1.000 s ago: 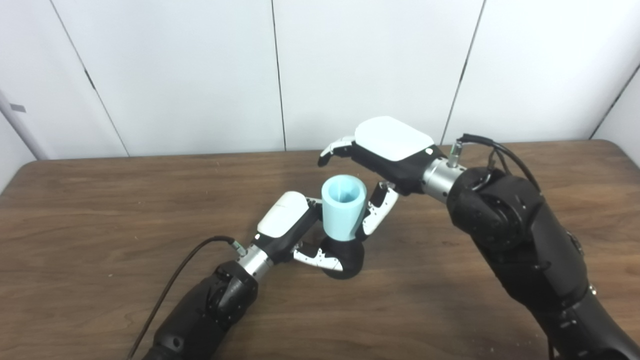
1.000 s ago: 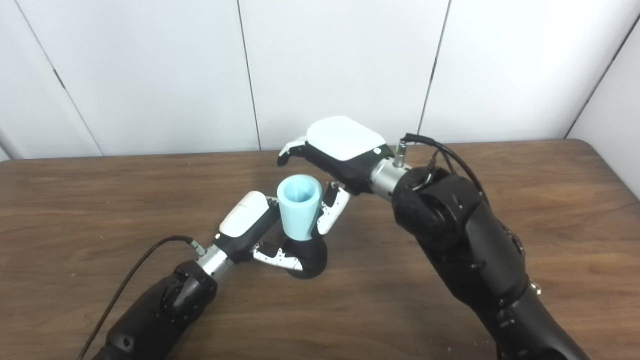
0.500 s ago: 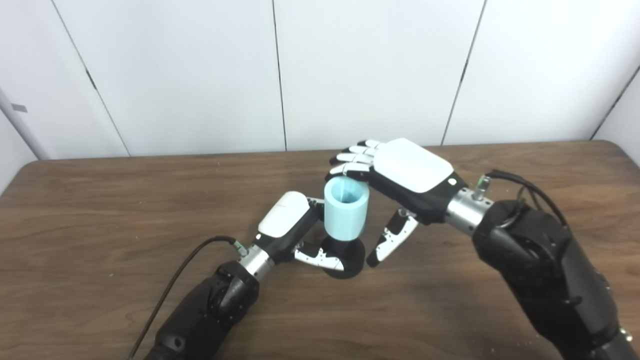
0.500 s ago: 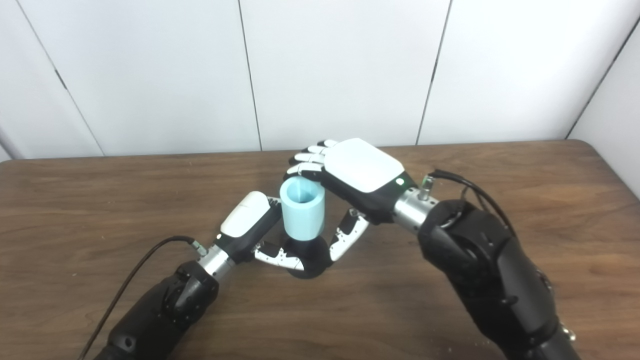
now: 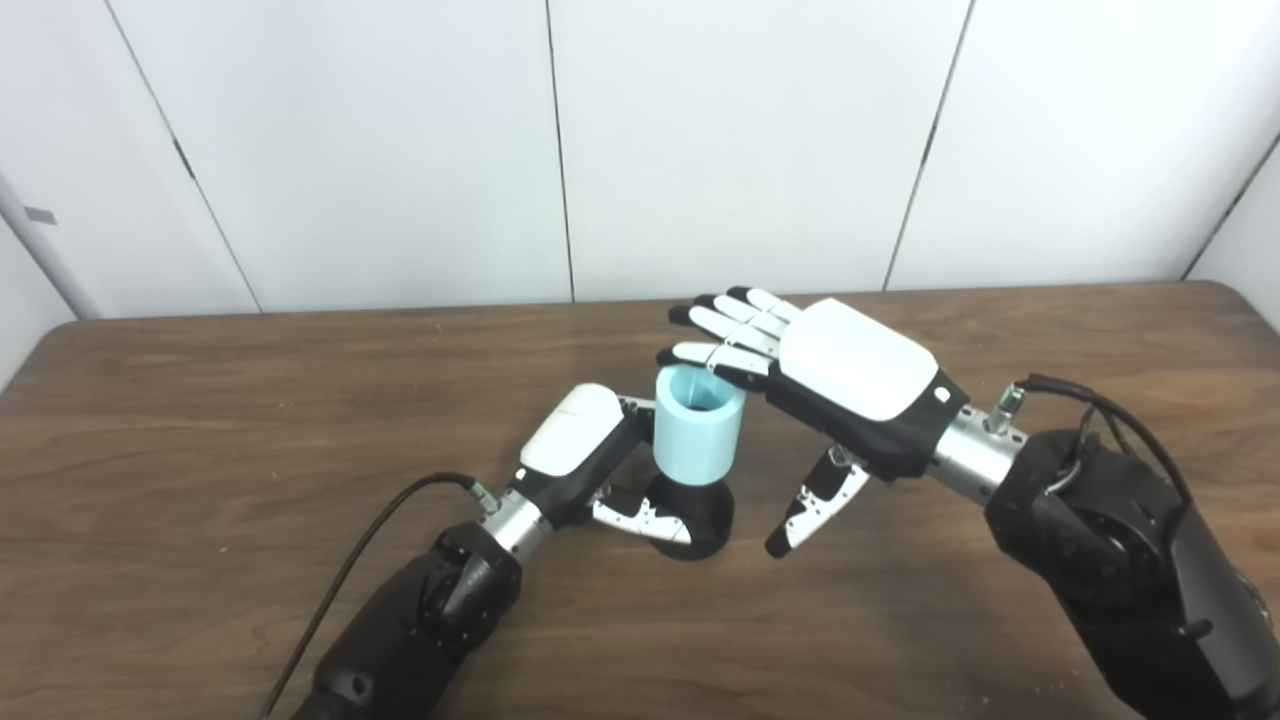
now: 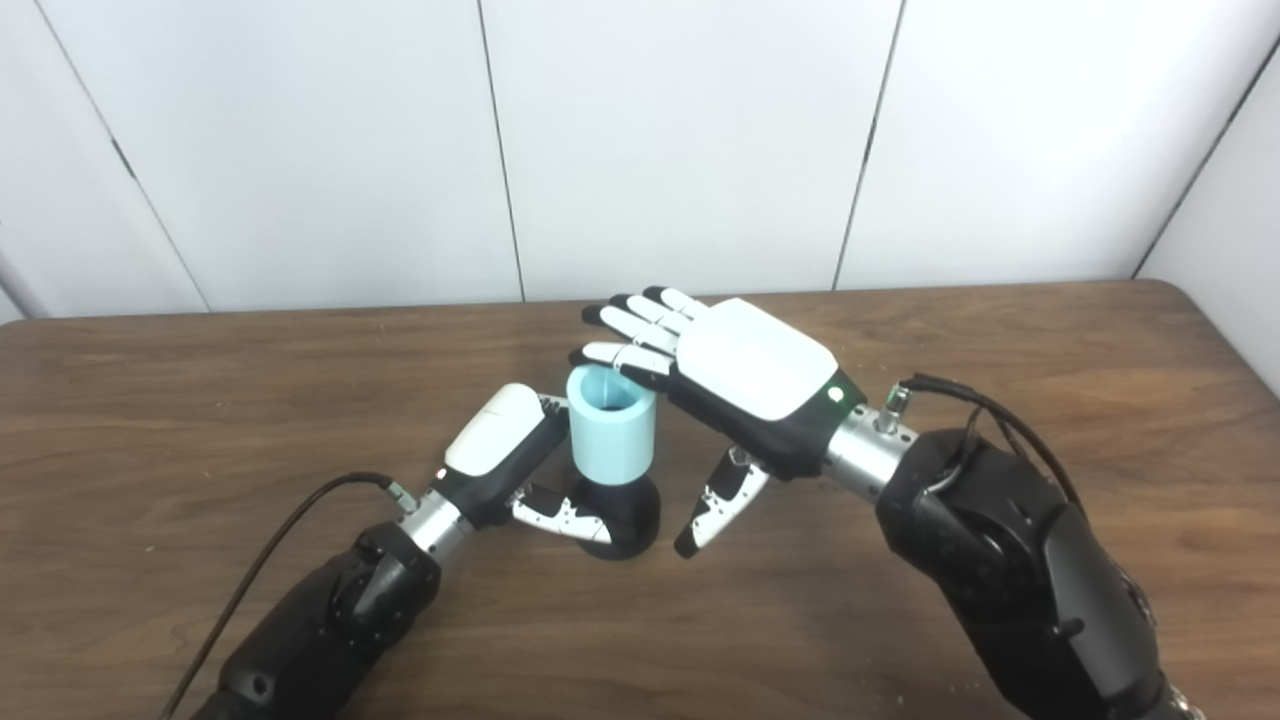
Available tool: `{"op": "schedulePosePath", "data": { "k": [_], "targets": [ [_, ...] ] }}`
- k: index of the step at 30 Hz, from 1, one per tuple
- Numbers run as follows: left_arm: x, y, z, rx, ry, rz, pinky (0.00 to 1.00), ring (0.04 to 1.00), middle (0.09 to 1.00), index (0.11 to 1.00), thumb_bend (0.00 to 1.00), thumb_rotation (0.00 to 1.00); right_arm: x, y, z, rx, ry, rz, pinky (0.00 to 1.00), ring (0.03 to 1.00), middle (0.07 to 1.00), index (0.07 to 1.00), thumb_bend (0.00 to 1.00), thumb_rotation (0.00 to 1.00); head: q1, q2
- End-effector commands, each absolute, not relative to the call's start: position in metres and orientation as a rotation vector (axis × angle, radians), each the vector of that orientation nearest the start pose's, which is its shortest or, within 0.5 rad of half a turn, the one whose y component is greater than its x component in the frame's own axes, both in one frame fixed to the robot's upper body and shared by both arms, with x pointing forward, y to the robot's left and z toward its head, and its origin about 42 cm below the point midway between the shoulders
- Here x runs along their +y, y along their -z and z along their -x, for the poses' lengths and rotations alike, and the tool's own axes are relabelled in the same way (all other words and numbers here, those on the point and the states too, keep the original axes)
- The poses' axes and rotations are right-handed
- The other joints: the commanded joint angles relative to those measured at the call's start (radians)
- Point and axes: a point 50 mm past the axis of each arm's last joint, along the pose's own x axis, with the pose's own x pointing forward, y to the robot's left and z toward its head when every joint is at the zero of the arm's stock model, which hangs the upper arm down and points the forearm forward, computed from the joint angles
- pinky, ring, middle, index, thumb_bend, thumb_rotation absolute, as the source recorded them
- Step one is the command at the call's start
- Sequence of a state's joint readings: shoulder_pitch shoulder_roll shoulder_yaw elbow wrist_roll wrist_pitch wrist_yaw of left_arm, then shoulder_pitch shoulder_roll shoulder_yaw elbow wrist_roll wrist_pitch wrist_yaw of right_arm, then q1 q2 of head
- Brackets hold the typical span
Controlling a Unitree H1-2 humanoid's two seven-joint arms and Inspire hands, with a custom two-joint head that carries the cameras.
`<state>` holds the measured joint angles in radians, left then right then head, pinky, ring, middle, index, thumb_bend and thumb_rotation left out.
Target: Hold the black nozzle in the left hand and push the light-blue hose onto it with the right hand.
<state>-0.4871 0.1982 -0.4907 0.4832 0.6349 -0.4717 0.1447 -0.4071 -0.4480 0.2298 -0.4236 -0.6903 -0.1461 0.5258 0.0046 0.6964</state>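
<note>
Right hand (image 5: 850, 385), spread flat and holding nothing, hovers with its fingers over the hose (image 5: 699, 438) standing on the nozzle (image 5: 695, 512) my left hand (image 5: 585, 455) grips; I'd press straight down, palm centred.

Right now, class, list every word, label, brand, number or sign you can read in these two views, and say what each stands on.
None: no readable text on the light-blue hose, black nozzle, left hand, right hand or table.
A small grey tag on the wall strip appears blank.
</note>
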Motion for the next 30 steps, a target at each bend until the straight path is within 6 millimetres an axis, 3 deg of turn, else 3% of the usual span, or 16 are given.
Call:
{"op": "schedulePosePath", "data": {
  "k": [1,30],
  "targets": [
    [0.138,-0.02,-0.318,-0.256,0.696,-0.86,0.5,0.464,0.42,0.433,0.66,0.42,-0.209,-0.327,-0.324,-0.853,-0.511,1.365,1.0,1.0,1.0,0.888,0.92,0.23,0.001,0.001],
    [0.139,-0.022,-0.317,-0.253,0.698,-0.864,0.5,0.466,0.42,0.424,0.66,0.42,-0.203,-0.305,-0.317,-0.772,-0.635,1.255,0.99,0.981,0.977,0.963,0.83,0.19,0.001,0.008]
  ]
}}
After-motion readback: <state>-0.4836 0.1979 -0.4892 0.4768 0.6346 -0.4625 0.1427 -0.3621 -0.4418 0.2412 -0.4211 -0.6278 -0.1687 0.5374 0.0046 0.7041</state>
